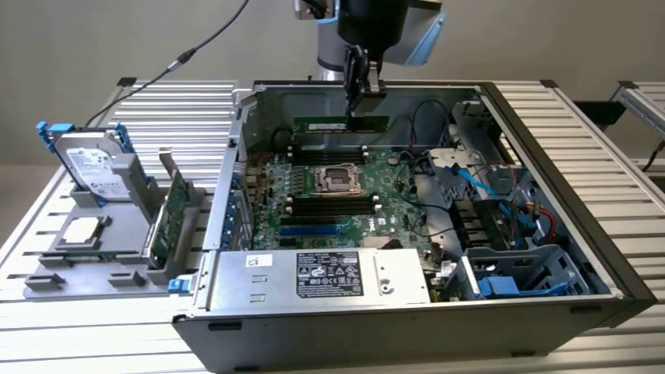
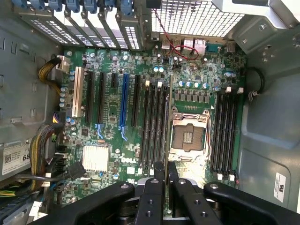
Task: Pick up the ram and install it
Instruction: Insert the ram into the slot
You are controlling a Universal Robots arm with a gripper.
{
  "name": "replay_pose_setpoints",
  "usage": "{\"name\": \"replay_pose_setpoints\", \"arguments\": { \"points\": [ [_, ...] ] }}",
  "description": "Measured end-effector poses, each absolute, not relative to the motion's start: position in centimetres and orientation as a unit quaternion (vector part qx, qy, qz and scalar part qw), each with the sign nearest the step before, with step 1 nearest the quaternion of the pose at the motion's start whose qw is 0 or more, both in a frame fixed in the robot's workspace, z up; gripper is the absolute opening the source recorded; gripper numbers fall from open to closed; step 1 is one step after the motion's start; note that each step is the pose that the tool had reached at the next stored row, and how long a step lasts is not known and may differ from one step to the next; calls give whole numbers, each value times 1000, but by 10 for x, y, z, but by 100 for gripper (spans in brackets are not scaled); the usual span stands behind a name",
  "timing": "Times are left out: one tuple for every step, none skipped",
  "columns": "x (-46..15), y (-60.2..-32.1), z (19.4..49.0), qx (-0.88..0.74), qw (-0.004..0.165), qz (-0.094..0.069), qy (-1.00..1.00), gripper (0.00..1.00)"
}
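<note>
On a slatted table [image 1: 156,101], the pincer [image 1: 360,105] is clenching the ram [image 1: 322,123], with memory slots [image 1: 322,145] lying below it. Misalignment is likely risking a tilted, half-seated stick.

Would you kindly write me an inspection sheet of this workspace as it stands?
Surface: slatted metal table bearing an open computer case.
Job's things: the ram held level above the motherboard, not seated.
Clutter: hard drive on a grey stand.
Grippers: gripper shut on the ram.
Cables: blue cables inside the case; black cable hanging by the table.
Surroundings: plain wall.
</note>
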State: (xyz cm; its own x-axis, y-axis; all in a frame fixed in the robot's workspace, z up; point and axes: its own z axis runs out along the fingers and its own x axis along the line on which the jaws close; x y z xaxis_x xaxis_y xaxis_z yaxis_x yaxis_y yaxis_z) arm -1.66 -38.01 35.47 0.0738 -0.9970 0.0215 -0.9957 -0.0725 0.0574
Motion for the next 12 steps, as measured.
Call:
{"name": "replay_pose_setpoints", "arguments": {
  "points": [
    [-18, -380, 353, 732, 28, -11, -680, 14],
    [-20, -380, 351, 732, 28, -11, -681, 14],
    [-22, -380, 349, 731, 28, -11, -682, 14],
    [-24, -380, 347, 731, 27, -10, -682, 14],
    [-24, -380, 346, 730, 27, -10, -683, 14],
    [-24, -381, 344, 729, 26, -10, -684, 14],
    [-24, -382, 342, 728, 26, -9, -685, 14],
    [-24, -383, 340, 728, 25, -9, -685, 14],
    [-24, -385, 338, 727, 25, -8, -686, 14],
    [-24, -387, 337, 726, 24, -8, -687, 14],
    [-24, -389, 335, 725, 24, -7, -688, 14],
    [-24, -391, 333, 724, 23, -7, -689, 14]
  ]
}}
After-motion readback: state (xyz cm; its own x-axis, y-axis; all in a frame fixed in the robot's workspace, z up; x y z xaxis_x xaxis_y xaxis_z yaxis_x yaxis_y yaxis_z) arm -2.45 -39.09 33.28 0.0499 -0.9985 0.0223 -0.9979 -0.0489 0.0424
